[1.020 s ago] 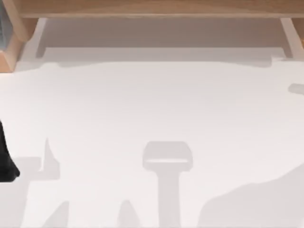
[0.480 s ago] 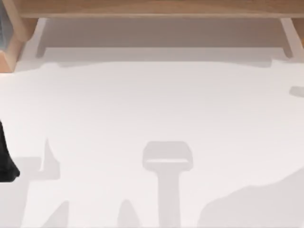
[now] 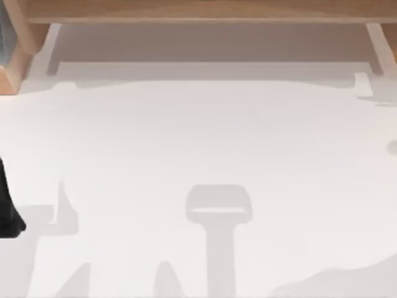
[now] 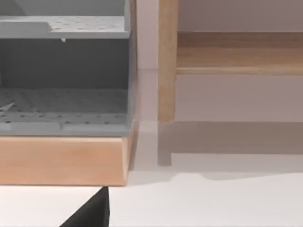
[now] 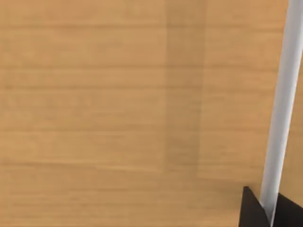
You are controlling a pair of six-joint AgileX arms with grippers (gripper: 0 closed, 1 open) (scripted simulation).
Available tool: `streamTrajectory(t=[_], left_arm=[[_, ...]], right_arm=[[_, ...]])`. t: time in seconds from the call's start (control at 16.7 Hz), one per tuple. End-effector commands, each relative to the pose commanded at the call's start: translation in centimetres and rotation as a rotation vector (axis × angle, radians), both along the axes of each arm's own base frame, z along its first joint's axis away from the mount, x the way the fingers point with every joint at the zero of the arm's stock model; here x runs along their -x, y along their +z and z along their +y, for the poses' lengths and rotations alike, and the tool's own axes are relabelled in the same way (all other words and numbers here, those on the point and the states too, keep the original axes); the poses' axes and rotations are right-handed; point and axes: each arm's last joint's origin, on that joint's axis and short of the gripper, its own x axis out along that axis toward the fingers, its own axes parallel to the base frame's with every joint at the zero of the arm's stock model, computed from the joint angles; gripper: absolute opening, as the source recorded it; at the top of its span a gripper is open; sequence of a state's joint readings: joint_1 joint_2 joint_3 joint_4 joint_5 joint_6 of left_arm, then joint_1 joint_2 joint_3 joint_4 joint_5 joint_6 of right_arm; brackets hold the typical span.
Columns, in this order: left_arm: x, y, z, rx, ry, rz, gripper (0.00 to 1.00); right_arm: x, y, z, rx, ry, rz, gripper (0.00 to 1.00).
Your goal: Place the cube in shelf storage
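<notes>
Overhead, the shelf storage (image 3: pixel 198 11) runs light-brown along the white table's (image 3: pixel 198 143) far edge; left end effector (image 3: pixel 7 214) state unclear.

Top view looks straight down on the white table (image 3: pixel 205 136) from high up, shelf storage (image 3: pixel 198 11) along its far edge, left wrist view sits low and near, facing that shelf's wooden post (image 4: pixel 166 61), right wrist view pressed very close to wood boards (image 5: pixel 118 113)
</notes>
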State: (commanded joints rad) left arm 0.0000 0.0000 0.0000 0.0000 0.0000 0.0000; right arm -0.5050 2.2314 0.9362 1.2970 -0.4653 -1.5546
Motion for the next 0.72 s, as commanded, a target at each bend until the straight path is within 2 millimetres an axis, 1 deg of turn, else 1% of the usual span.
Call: streamTrajectory(t=[0.18,0.3,0.42,0.6,0.72], left_arm=[[0.0,0.0,0.0,0.0,0.0,0.0,1.0],[0.0,0.0,0.0,0.0,0.0,0.0,1.0],[0.0,0.0,0.0,0.0,0.0,0.0,1.0],[0.0,0.0,0.0,0.0,0.0,0.0,1.0],[0.0,0.0,0.0,0.0,0.0,0.0,1.0]], right_arm=[[-0.1,-0.1,0.0,-0.002,0.0,0.002,0.0],[0.4,0.1,-0.2,0.003,0.001,-0.007,0.0],[1.8,0.2,-0.3,0.006,-0.004,-0.012,0.0],[4.5,-0.6,0.3,-0.015,0.0,0.023,0.0],[5.9,-0.3,0.2,-0.005,-0.001,0.008,0.0]])
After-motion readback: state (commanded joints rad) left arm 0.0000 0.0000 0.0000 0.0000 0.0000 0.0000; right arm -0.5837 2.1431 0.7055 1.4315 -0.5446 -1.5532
